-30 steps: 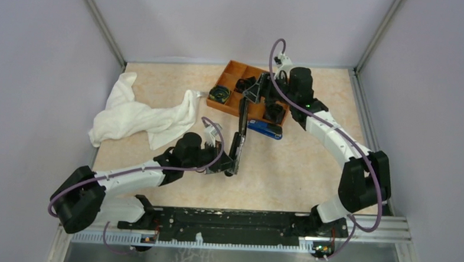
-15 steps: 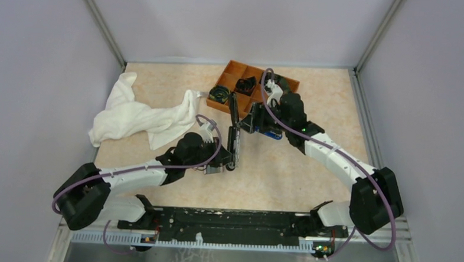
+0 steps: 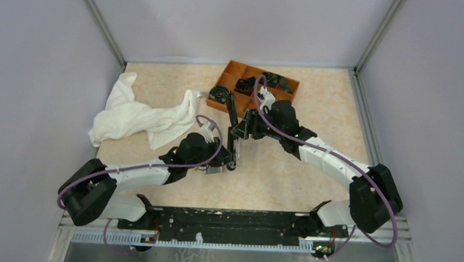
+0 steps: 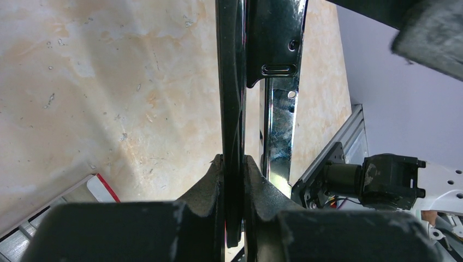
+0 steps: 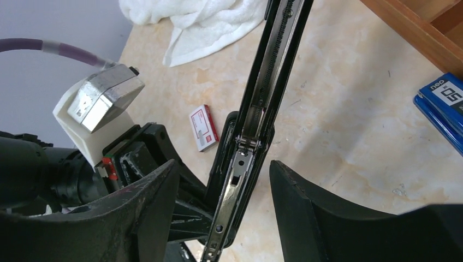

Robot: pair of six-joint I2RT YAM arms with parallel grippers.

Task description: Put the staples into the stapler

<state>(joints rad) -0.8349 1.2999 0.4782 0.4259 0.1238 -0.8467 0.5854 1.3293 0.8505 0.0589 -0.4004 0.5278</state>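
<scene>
The black stapler (image 3: 234, 134) is held swung open above the table, its arm reaching toward the tray. My left gripper (image 3: 227, 160) is shut on the stapler's thin black base (image 4: 233, 136), pads pressed on both sides; the chrome magazine (image 4: 278, 125) runs alongside. My right gripper (image 5: 223, 166) hangs open over the stapler's hinge end (image 5: 240, 174), with one finger (image 5: 155, 202) on each side and a gap to each. The white staples carton (image 5: 203, 127) with its red label lies on the table beside the stapler, next to the left gripper.
An orange compartment tray (image 3: 228, 70) with black parts sits at the back. The blue-and-black stapler (image 5: 443, 103) lies in front of it, to the right of my right gripper. A crumpled white towel (image 3: 136, 116) covers the back left.
My right arm has swung from the tray down and left to the black stapler, and its open jaws now straddle the stapler. The left gripper has kept its hold and barely moved.
</scene>
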